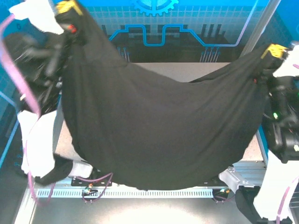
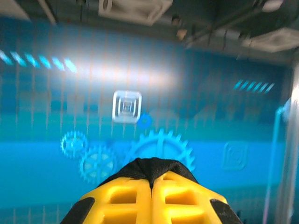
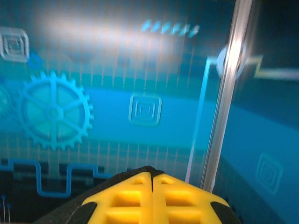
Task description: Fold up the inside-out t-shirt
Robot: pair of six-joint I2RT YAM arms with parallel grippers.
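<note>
Left fingers (image 2: 124, 198) and right fingers (image 3: 126, 196) each pinch the hanging t-shirt (image 1: 154, 130); its sagging weight could slip free.

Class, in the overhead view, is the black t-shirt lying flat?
No, the t-shirt hangs stretched between the left gripper and the right gripper.

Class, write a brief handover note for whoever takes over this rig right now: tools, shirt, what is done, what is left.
Grip: left tool shut on one edge of the shirt, held high at the far left; right tool shut on the opposite edge, somewhat lower.
Position: shirt hangs spread between them, sagging in the middle over the table.
Done: shirt lifted and spread out.
Left: lay it flat and fold it; no fold shows yet.
</note>
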